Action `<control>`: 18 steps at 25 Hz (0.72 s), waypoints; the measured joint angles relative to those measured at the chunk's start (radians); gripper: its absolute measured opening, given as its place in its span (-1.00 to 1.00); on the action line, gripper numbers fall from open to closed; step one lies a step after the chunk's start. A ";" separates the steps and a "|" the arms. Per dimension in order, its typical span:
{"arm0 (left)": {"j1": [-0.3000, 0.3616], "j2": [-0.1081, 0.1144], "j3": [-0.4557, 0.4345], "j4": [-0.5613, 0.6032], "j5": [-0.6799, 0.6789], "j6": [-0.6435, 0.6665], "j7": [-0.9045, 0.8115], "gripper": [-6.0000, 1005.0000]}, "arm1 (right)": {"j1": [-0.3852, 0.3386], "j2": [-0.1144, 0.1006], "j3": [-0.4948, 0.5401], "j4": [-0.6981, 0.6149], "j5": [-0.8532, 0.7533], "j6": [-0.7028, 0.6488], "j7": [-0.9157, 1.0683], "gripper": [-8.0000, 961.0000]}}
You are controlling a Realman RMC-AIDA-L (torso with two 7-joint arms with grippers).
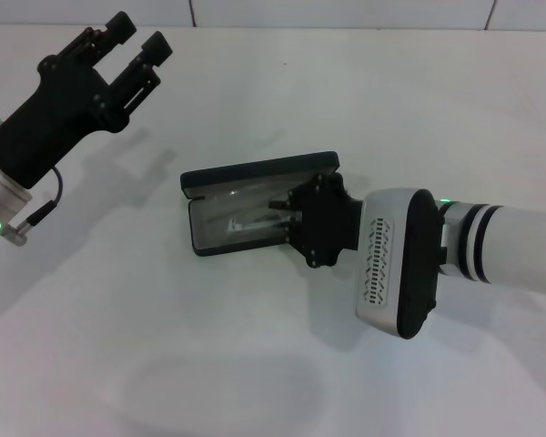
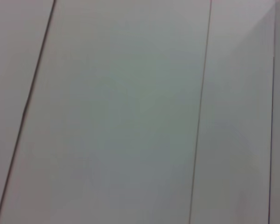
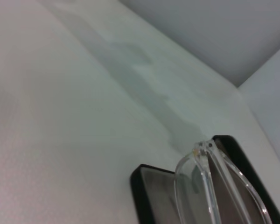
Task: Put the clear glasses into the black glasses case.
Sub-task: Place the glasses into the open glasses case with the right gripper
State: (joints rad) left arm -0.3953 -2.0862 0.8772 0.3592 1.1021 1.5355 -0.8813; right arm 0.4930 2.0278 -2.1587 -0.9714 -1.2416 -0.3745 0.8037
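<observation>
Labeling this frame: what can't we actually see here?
- Right gripper: in the head view its wrist covers the fingertips; open or shut unclear.
- Clear glasses: right wrist view's edge cuts them off; seated or held above the lining unclear.
- Black glasses case: the right arm hides its near end.
- Left gripper: raised at far left; left wrist view shows only blank panels.

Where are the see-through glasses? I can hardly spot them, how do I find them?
Look at the middle of the white table, where the black glasses case lies open. The right gripper reaches over its grey inside, and the clear glasses are there, over the open case. They are the only see-through thing: shiny clear plastic against the dark case.
</observation>
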 joint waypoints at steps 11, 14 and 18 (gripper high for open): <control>-0.040 -0.004 0.000 -0.030 0.022 0.000 0.000 0.12 | 0.036 0.000 -0.039 0.036 0.024 0.043 0.001 -0.74; -0.040 -0.004 0.000 -0.030 0.022 0.000 -0.001 0.13 | 0.044 0.000 -0.052 0.038 0.028 0.073 0.001 -0.74; -0.040 -0.005 0.000 -0.031 0.022 0.000 -0.001 0.13 | 0.049 0.000 -0.074 0.038 0.040 0.108 0.001 -0.74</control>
State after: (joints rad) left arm -0.4356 -2.0908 0.8776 0.3286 1.1237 1.5354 -0.8820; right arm 0.5423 2.0279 -2.2324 -0.9336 -1.2011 -0.2663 0.8051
